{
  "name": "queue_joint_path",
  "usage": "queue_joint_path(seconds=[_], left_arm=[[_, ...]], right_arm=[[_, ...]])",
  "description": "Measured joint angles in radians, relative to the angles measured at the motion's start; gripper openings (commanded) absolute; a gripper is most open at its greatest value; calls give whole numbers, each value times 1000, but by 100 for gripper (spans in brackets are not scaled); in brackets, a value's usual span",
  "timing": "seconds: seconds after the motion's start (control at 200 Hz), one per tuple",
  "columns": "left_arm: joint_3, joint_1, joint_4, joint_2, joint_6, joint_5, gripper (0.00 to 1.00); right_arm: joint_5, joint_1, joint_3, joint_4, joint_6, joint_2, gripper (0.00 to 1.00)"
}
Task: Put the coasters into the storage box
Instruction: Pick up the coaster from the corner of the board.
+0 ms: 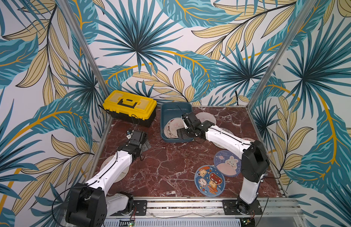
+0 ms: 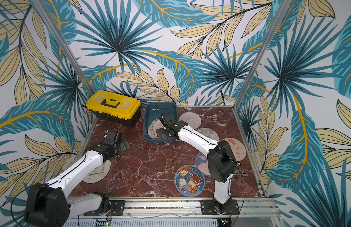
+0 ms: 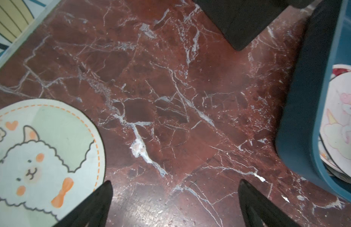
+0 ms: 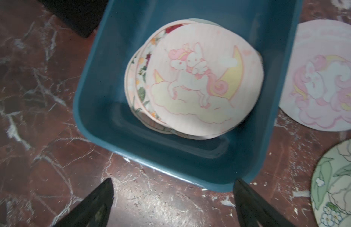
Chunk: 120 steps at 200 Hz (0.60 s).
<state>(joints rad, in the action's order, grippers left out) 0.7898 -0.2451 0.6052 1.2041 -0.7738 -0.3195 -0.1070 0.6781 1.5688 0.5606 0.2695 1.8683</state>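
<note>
1. Coasters point(image 4: 204, 78): a stack of pale pink and floral discs is shown lying inside the storage box point(image 4: 170, 163), with a unicorn print uppermost.
2. Right tool point(image 4: 173, 182): it is held above the near end of the storage box. Its jaws are spread wide with nothing between them. The stack lies beyond the fingertips and is not touched.
3. Left tool point(image 3: 175, 182): it is held over bare desk point(image 3: 170, 98), jaws spread and empty. An alpaca coaster point(image 3: 42, 153) lies to one side and the box wall to the other; neither is touched.
4. Loose discs: a blue bunny coaster point(image 1: 227, 163) and a blue cartoon coaster point(image 1: 209, 180) are seen against each other near the right arm's base. A second unicorn coaster point(image 4: 324, 78) and a leaf-print coaster point(image 4: 338, 186) lie on the desk just outside the box.
5. Yellow-lidded toolbox point(image 1: 129, 106): it is shown closed, beside the box at the desk's far edge.
</note>
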Motion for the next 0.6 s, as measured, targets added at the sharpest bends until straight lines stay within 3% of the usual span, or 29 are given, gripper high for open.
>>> queue_joint_path(seconds=[0.285,0.601], left_arm=[[-38,41,64,-42,-58,-16,100],[-82,167,148,-79,-97,-9,100]], right_arm=[[122,58,28,-46,-58,14,94],[161,114,48,-67,-80,79,94]])
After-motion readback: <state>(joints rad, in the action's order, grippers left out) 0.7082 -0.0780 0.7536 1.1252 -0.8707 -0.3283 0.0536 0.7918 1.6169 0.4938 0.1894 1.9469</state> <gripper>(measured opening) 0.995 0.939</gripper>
